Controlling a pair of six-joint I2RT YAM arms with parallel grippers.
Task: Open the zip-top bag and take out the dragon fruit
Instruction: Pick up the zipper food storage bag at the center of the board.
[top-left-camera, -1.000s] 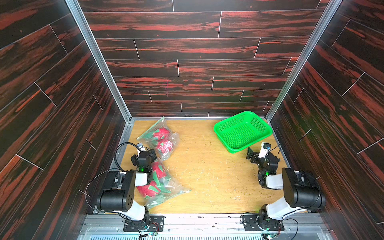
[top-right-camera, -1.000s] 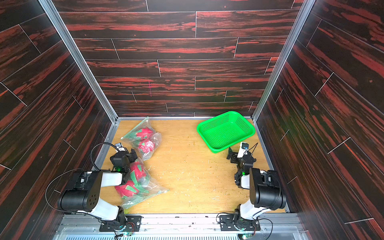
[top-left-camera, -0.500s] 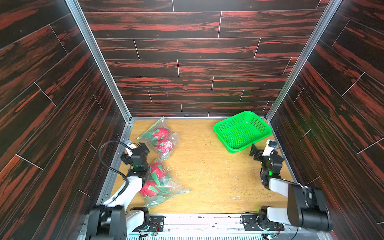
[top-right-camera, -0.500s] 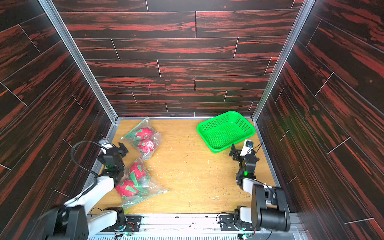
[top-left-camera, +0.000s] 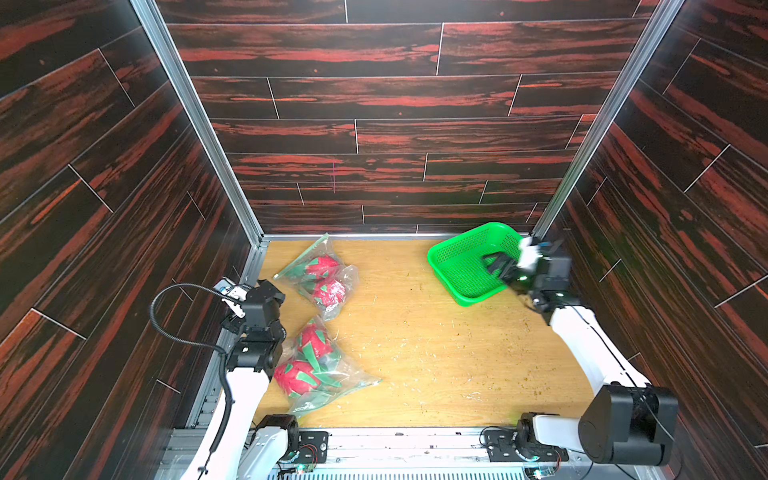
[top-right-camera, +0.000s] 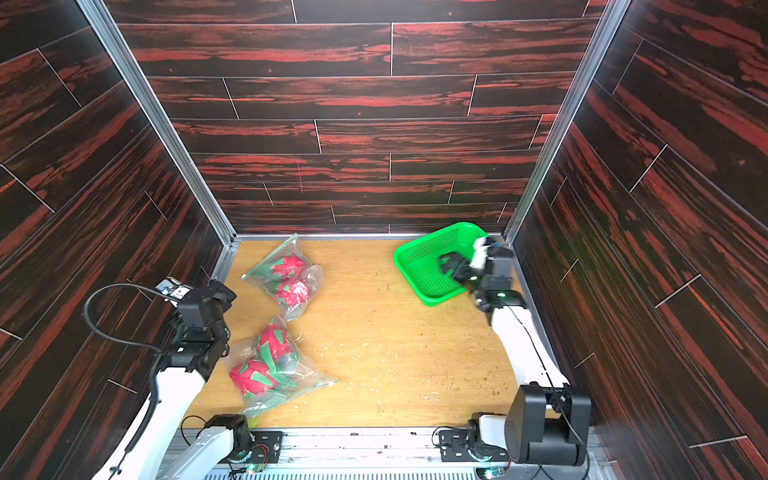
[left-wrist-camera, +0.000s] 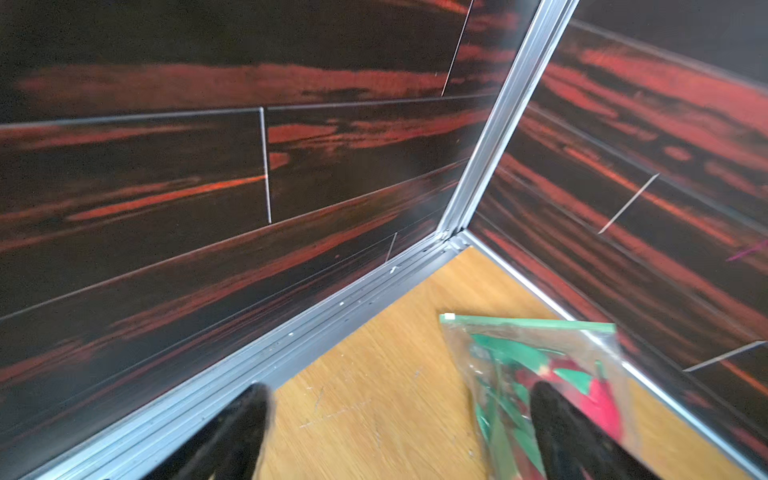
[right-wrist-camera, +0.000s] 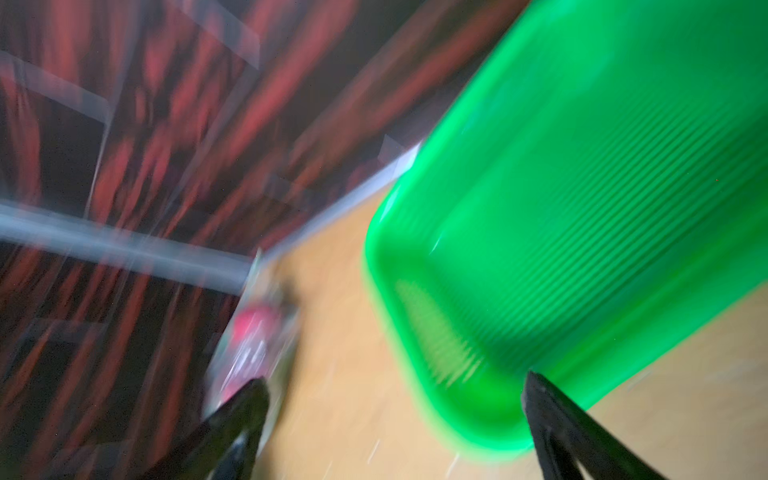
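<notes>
Dragon fruit (top-left-camera: 322, 266), four red-pink toy ones with pointed green scales, lie two to a bag in a pair of clear zip-top plastic bags on the left half of the light wooden tabletop (top-left-camera: 436, 353). Furthest left, hard by the side wall, the left gripper (left-wrist-camera: 399, 388) hangs with its black fingers (left-wrist-camera: 237, 424) spread wide and nothing between them, pointing toward the back left corner. Just right of that arm lies the near bag (top-left-camera: 332, 374), one edge hidden behind the arm in both top views. The far bag (top-left-camera: 307, 266) lies closer to the back wall, apart from the near one, its green zip strip (left-wrist-camera: 528, 323) turned toward the corner.

Over on the right, a bright green perforated plastic basket (top-left-camera: 461, 245) sits in the back right corner. The right gripper (top-left-camera: 496, 264) hangs above the basket's near side, jaws parted and empty. Its wrist view is badly blurred, but the two fingertips (right-wrist-camera: 540, 399) plainly stand apart.
</notes>
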